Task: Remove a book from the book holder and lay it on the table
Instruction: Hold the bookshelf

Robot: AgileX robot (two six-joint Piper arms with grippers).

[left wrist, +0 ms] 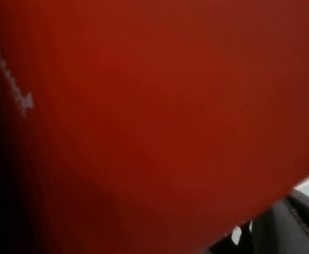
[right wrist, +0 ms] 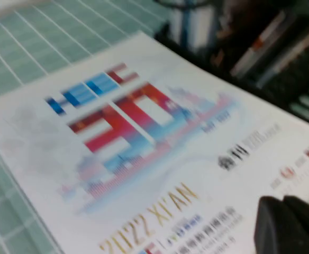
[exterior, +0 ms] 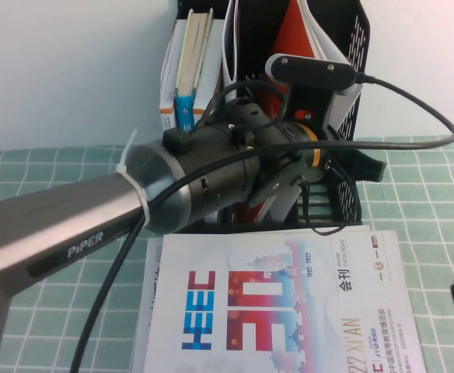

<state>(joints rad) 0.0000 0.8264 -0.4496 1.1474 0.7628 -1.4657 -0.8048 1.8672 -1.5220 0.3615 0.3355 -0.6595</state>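
Standing upright in the black book holder (exterior: pixel 351 70) at the back of the worktop (exterior: pixel 429 217) are several books; the white book with the sandy band cannot be picked out for certain, though white pages show at the holder's right side beside a red book (exterior: pixel 293 35). The left gripper (exterior: pixel 289 183) reaches into the holder's front, high among the slots, and its wrist camera sees almost nothing but red cover (left wrist: pixel 144 116), so it sits right against that book. Its fingers are closed. The books' long axes run vertically, so a lift upward and back toward the robot seems needed. A white magazine (exterior: pixel 274 311) already lies flat just before the holder, leaving open cloth mainly to either side. The right gripper (right wrist: pixel 289 225) hovers beyond that magazine's right edge, fingers closed and empty, farther from the holder.
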